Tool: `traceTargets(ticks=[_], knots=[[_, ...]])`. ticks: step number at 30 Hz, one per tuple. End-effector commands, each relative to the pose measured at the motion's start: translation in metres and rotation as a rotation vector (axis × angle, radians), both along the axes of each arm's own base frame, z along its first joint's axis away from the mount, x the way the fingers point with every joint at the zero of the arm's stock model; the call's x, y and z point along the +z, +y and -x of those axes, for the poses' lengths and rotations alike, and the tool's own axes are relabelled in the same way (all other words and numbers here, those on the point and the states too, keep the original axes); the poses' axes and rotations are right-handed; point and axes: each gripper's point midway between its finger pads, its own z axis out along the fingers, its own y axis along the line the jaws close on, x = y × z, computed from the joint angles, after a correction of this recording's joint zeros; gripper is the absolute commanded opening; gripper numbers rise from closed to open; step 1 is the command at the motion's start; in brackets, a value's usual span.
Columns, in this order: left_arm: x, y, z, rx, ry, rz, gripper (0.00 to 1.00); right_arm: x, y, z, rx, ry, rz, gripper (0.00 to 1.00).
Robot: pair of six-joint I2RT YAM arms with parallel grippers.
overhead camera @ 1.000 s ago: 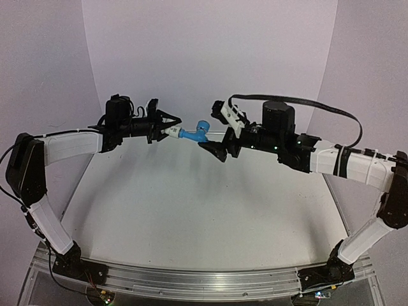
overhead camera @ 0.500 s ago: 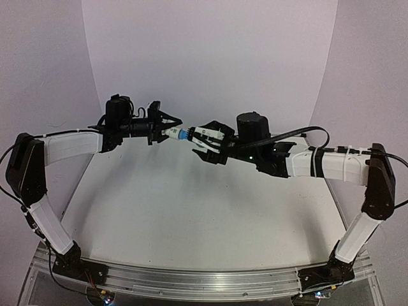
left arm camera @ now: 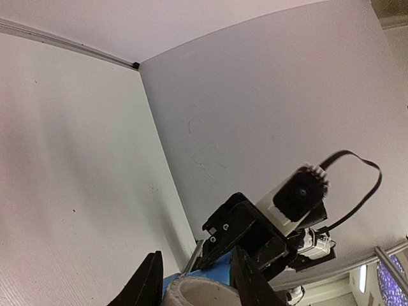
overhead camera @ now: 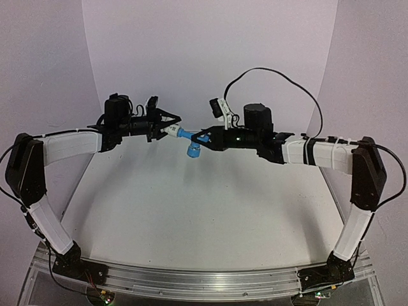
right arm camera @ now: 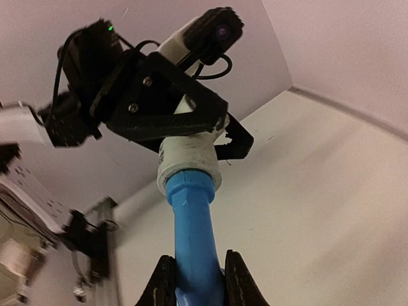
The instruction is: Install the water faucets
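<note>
Blue tap [right arm camera: 191, 236], pinched by the right end effector [overhead camera: 204, 136], sits seated in the white pipe fitting [right arm camera: 189, 162] clamped in the left end effector [overhead camera: 168, 130], both above the worktop [overhead camera: 191, 210]; screwing-in seems underway, so next comes a coaxial twist with firm grips.

Both arms are lifted and reach inward, forearms roughly level, their wrists facing each other in mid-air. The left gripper [overhead camera: 167, 129] is clamped on the white pipe fitting [overhead camera: 173, 132]. The right gripper [overhead camera: 203, 136] pinches the blue tap [overhead camera: 187, 135].
</note>
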Motion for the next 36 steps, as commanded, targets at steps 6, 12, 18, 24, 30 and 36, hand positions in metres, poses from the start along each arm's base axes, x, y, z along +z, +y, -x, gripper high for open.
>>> traceTargets(ticks=[6, 12, 18, 24, 30, 36], knots=[[0.006, 0.009, -0.011, 0.098, -0.219, -0.065, 0.00, 0.056, -0.006, -0.003, 0.098, 0.699, -0.368, 0.19], [-0.005, 0.020, -0.010, 0.155, -0.225, -0.100, 0.00, 0.032, -0.029, -0.017, 0.009, 0.717, -0.356, 0.57], [-0.061, 0.067, -0.036, 0.330, 0.026, -0.161, 0.00, 0.020, -0.074, -0.027, -0.269, 0.353, -0.012, 0.89], [-0.139, 0.134, -0.048, 0.514, 0.275, -0.209, 0.00, 0.017, -0.147, -0.030, -0.562, 0.115, 0.273, 0.98], [-0.182, 0.193, -0.057, 0.675, 0.348, -0.275, 0.09, 0.021, -0.177, -0.019, -0.637, 0.033, 0.360, 0.98], [-0.192, 0.229, -0.051, 0.794, 0.360, -0.313, 0.87, 0.028, -0.197, -0.015, -0.696, -0.021, 0.405, 0.98]])
